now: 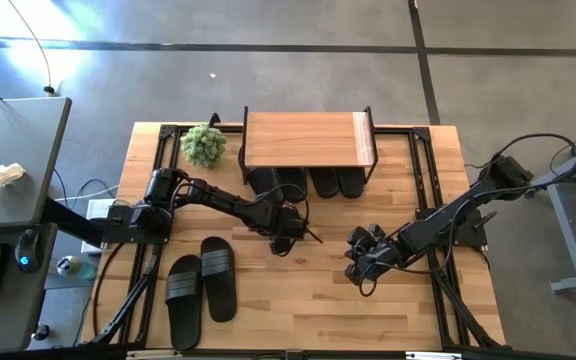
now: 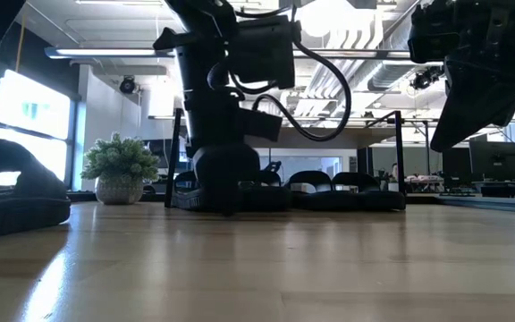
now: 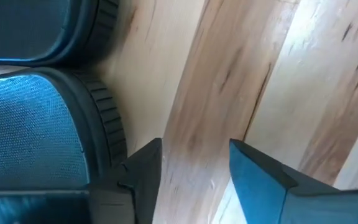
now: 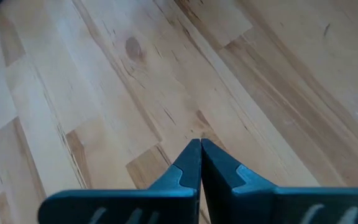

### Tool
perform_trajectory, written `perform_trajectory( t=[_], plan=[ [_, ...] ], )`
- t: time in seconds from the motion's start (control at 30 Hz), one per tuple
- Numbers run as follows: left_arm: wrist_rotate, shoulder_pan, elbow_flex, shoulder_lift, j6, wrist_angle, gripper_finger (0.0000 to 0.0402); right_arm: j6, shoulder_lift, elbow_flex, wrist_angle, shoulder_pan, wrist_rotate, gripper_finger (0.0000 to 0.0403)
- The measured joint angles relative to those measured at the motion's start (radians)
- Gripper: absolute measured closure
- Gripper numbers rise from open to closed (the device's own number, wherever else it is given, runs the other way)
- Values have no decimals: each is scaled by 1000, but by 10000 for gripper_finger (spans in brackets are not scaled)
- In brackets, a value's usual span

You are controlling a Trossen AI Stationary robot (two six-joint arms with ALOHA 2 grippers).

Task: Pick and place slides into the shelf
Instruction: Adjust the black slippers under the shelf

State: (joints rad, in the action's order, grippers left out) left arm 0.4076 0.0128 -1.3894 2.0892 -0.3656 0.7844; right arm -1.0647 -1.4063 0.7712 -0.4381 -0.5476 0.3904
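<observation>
1. Left gripper [image 1: 290, 228] hovers with fingers apart, empty, just in front of the low wooden-topped, black-legged shelf [image 1: 306, 139].
2. Black rubber slides [image 1: 200, 283] (two) lie on the table; others sit under the shelf.
3. Right gripper [image 1: 358, 258] is closed, empty.

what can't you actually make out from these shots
- High view: the shelf top hides the front parts of the slides tucked under it; the exact count there is unclear.
- High view: the left gripper merges with the dark slides; contact cannot be judged.
- Left wrist view: two slides are cut off by the edge; bare wood shows between the fingers.
- Low view: the left arm blocks the shelf's left part.
- Right gripper: shut, nothing held.
</observation>
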Motion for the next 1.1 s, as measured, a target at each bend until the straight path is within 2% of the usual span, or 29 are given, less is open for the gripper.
perform_trajectory(
  t=[0.17, 0.4, 0.5, 0.63, 0.87, 1.1],
  plan=[
    [2, 0, 1, 2, 2, 9, 280, -9, 0, 0, 0, 0, 0, 402],
    [69, 5, 6, 8, -4, 81, 373, -12, 0, 0, 1, 0, 0, 402],
    [50, 9, 7, 9, -5, 84, 397, -12, 0, 0, 1, 0, 0, 402],
    [31, 8, 6, 6, -5, 82, 370, -12, 0, 0, 1, 0, 0, 402],
    [13, 2, -4, 3, -7, 86, 285, -12, 0, 0, 1, 0, -2, 402],
    [62, 0, -6, 3, -8, 81, 219, -35, 0, 0, 1, 0, -31, 402]
  ],
)
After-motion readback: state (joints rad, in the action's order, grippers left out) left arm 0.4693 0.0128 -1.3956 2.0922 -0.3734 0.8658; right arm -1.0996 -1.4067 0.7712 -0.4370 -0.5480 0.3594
